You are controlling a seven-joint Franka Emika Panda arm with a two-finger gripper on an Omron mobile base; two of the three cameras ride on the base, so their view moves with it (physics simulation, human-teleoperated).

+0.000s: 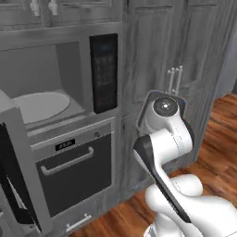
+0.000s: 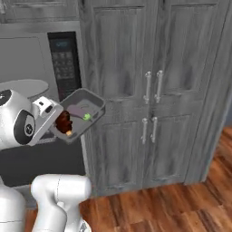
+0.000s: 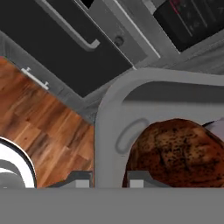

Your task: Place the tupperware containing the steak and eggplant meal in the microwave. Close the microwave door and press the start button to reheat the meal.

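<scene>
floor (image 2: 181, 204): red-brown wood planks | cabinets (image 2: 149, 90): tall grey panelled doors, paired bar handles (image 2: 153, 86) | oven (image 1: 76, 173): dark front, bar handle, below the wall niche

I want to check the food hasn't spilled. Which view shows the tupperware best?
The right base view: the whole tupperware shows tilted in the hand, food inside. The hand view shows just a near corner of the tub and the steak. The left base view shows merely its rim behind the arm.

White, glossy rounded arm links (image 1: 172, 139) with dark joint bands; grey round cap behind the hand; two small dark grey fingertips (image 3: 81, 178) at the gripper (image 3: 109, 179).
</scene>
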